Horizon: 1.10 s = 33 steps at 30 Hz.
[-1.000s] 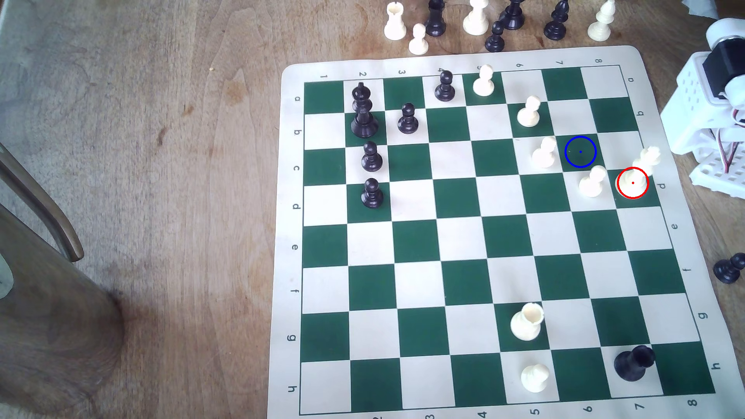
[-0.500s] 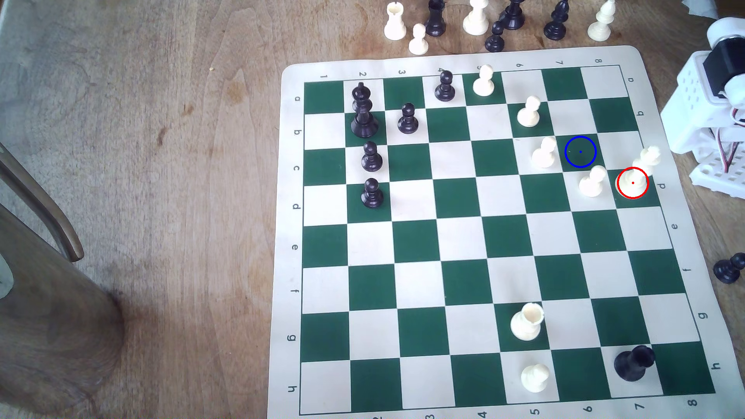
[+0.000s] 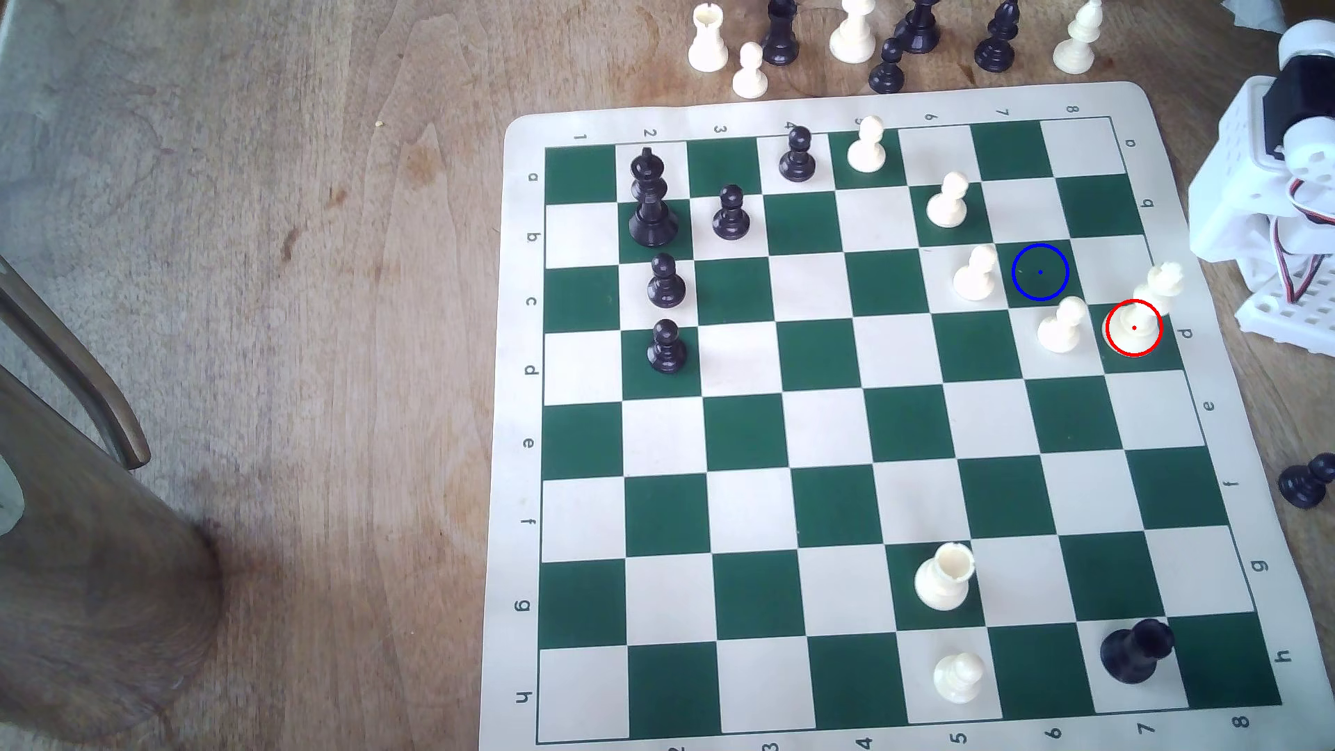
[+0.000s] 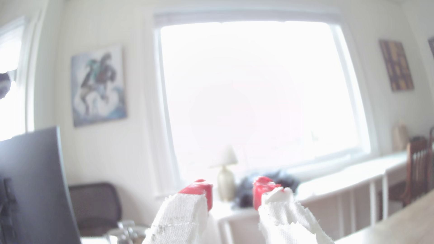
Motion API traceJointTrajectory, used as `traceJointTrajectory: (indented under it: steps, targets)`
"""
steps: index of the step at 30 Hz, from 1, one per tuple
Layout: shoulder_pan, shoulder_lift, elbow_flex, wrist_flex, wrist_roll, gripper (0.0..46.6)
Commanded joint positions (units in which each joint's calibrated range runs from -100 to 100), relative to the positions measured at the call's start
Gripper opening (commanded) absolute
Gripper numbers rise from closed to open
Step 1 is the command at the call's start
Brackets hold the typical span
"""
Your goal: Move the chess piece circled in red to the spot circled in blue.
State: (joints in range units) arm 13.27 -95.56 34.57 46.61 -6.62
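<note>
wooden table (image 3: 289, 216), chess board (image 3: 852, 448) on it. arm (image 3: 1271, 180) off board edge at exterior view's right. gripper (image 4: 232, 194) released, empty, pointing at window (image 4: 258, 89). chess piece (image 3: 1145, 310) on red-ringed square, pawn (image 3: 1060, 326) just beside. swing down, grasp slim body, lift clear, set on spot (image 3: 1040, 272).

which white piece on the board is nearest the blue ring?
The white pawn directly to the exterior view's left of the blue-ringed square, one square over; the pawn straight below sits slightly farther.

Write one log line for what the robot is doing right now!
stage: not started | hand: open, empty, off the board | tall white piece: on red-ringed square | blue-ringed square: free
</note>
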Motion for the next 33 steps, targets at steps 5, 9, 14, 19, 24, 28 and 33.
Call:
traceJointTrajectory:
  steps: [5,9,14,19,24,28,33]
  targets:
    - [-7.7,6.0,-4.8,25.9,-1.9,10.3]
    - [-16.3,12.3,-4.3,40.2,-2.3,9.8]
    - [-25.7,20.1,-2.7,48.3,-4.5,11.1]
    - [-30.8,33.6,-1.3,52.1,-8.1,13.3]
    - [-33.3,40.0,4.1,48.2,-10.6,21.9]
    - [-32.7,46.2,4.6,48.8,-11.8,19.6]
    - [-32.0,47.8,8.0,47.9,-11.1,19.4]
